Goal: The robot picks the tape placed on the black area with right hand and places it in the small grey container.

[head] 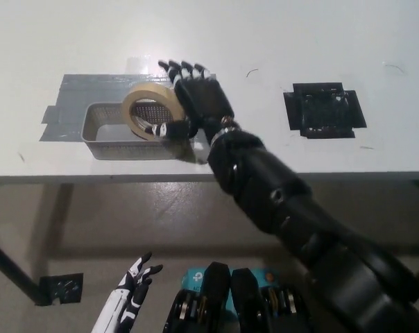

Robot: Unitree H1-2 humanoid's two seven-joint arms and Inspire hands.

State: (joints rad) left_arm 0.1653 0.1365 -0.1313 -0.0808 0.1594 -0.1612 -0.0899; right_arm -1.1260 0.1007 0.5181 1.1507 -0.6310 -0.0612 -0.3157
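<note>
The right hand (199, 100) has its fingers spread, thumb just touching the tape (151, 109), which leans tilted over the grey container (102, 135). It could roll over the rim onto the bench (265, 41).

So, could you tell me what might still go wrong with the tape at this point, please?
1. The tape roll sits tilted over the small grey container, leaning on the right hand, whose fingers look spread. It may roll out or catch on the rim instead of dropping flat.
2. Pulling that hand back could drag the light container along. The left hand hangs far below the table and cannot steady it.
</note>
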